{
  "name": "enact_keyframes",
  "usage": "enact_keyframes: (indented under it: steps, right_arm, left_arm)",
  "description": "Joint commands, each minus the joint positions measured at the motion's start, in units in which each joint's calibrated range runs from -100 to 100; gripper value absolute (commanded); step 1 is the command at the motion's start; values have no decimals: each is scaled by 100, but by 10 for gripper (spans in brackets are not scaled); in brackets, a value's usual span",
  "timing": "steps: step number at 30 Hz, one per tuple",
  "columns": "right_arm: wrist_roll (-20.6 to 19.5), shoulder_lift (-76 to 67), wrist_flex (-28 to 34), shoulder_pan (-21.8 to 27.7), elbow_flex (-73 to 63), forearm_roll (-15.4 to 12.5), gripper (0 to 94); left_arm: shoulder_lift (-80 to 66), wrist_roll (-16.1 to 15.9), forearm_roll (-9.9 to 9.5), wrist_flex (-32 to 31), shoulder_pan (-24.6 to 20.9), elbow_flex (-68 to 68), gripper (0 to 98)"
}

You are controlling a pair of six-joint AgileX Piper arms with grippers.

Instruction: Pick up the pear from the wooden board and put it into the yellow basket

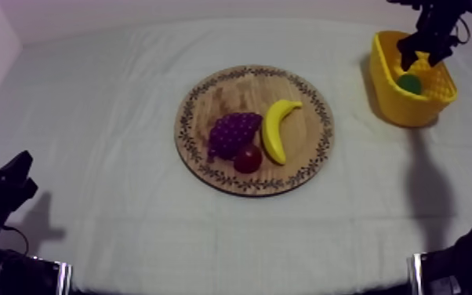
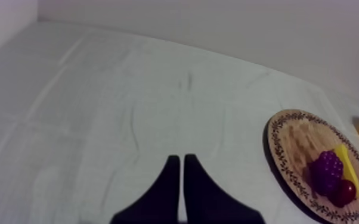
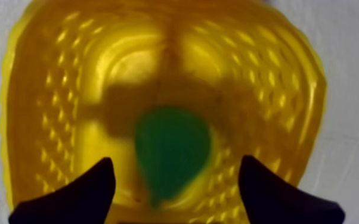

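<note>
Top view. The yellow basket (image 1: 412, 102) stands at the upper right of the frame on the tabletop (image 1: 114, 102), well apart from the wooden board (image 1: 208, 102) at the centre.

Basket contents: one item, the pear (image 1: 410, 83), green, lying on the basket floor.

Right hand (image 1: 424, 55): hangs over the basket's mouth at the upper right of the frame. In the right wrist view its two black fingers are spread, with the pear (image 3: 173, 149) seen between them and lower down, inside the basket (image 3: 265, 77). The fingers do not touch the pear, and nothing is pinched.

Board contents: three items.
- A bunch of grapes (image 1: 234, 133), purple, near the board's middle.
- A banana (image 1: 277, 129) just to the right of the grapes, curved and lying lengthwise.
- A small red fruit (image 1: 248, 159) at the lower edge of the group, touching both the grapes and the banana.

Left hand (image 1: 23, 169): low at the lower left of the frame, over bare cloth and well apart from the board. In the left wrist view its fingers (image 2: 173, 179) are pressed together as a narrow wedge, with nothing held.
</note>
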Motion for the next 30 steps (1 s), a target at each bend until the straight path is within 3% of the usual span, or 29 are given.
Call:
enact_keyframes:
  steps: [1,5,11,23,30]
  right_arm:
    - [-40,-67,-19,-22,-6,-18,695]
    - [-90,-270,-47,-40,-30,-55,709]
    - [-161,-910,-214,-12,-4,-191,659]
    - [-298,-3202,-1310,-137,1087,-613,507]
    - [-654,-4651,-2266,-543,2400,-357,432]
  left_arm:
    - [0,2,-2,0,-1,-2,1]
    - [0,2,-2,0,-1,-2,1]
    - [0,2,-2,0,-1,-2,1]
    - [0,2,-2,0,-1,-2,1]
    - [0,2,-2,0,-1,-2,1]
